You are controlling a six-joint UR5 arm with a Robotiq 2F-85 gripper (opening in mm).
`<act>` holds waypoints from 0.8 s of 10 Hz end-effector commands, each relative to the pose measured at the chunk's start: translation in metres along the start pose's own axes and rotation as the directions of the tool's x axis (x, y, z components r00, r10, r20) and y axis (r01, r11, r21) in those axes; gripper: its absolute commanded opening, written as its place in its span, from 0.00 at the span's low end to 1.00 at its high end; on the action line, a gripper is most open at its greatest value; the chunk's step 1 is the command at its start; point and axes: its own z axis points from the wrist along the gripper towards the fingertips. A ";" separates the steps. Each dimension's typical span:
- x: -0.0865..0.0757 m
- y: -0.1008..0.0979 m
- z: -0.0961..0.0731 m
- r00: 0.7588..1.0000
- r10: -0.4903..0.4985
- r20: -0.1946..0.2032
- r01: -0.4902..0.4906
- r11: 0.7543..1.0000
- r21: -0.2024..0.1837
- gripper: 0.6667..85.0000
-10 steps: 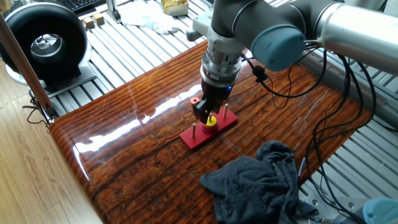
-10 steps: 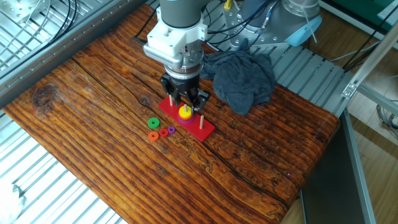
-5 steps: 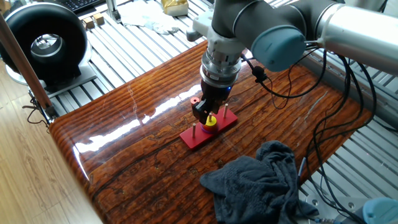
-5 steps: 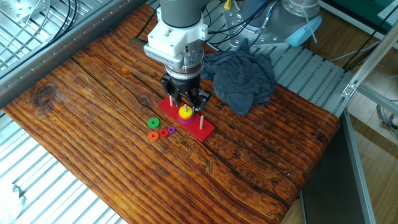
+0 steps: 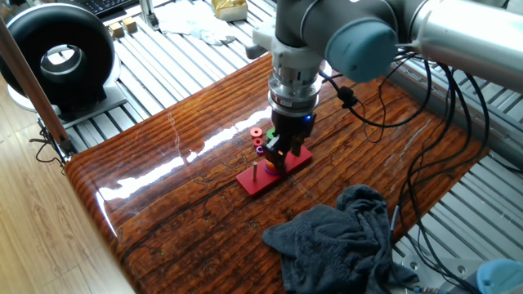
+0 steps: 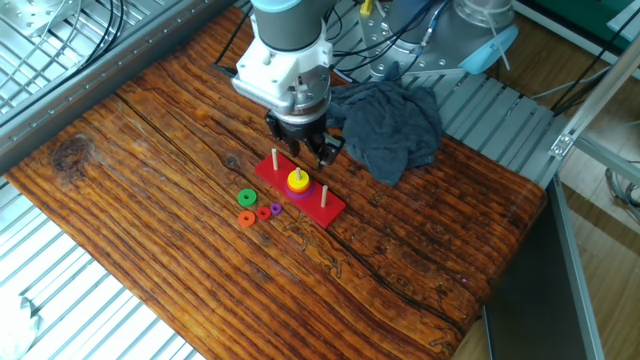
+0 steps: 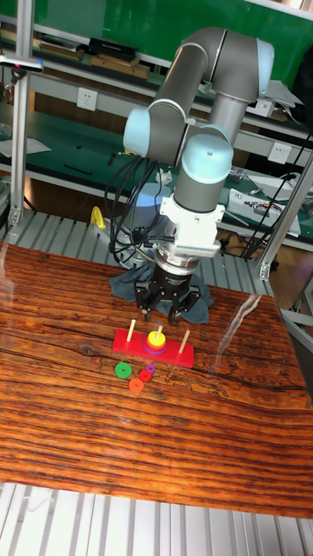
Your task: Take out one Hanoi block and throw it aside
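On the near part of the glossy dark wooden desk [image 7: 78,417] in the tall fixed view lie four loose rings close together: a flat green ring [image 7: 123,371], an orange-red ring [image 7: 136,386], a smaller red ring [image 7: 145,375] and a tiny purple ring [image 7: 150,368]. Just behind them sits the flat red three-peg base [image 7: 174,350], its outer pegs bare. The small flat yellow ring with a centre hole [image 7: 156,340] sits threaded on the middle peg, on top of an orange ring, touching it. Behind and above the base hangs the black two-finger pincer [image 7: 169,306], its fingers spread apart and holding nothing, clear of the yellow ring. Further back a crumpled dark grey cloth [image 6: 385,122] lies on the desk's edge behind the arm.
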 end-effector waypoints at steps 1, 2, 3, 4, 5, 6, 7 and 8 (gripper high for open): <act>0.007 0.005 -0.002 0.999 0.024 -0.029 -0.025 0.999 -0.023 0.58; 0.005 0.004 -0.001 0.999 0.025 -0.021 -0.025 1.000 -0.017 0.58; 0.005 0.002 -0.001 0.999 0.027 -0.020 -0.027 1.000 -0.011 0.58; 0.002 -0.007 -0.001 1.000 0.023 -0.008 -0.022 0.999 0.026 0.58; -0.006 -0.010 -0.002 0.999 0.039 0.026 -0.040 0.999 0.036 0.58; -0.013 -0.008 -0.002 0.998 0.042 0.049 -0.043 0.999 0.029 0.58; -0.020 -0.009 -0.001 0.997 0.049 0.065 -0.051 0.998 0.030 0.58; -0.023 -0.007 0.000 0.996 0.049 0.071 -0.050 0.998 0.023 0.58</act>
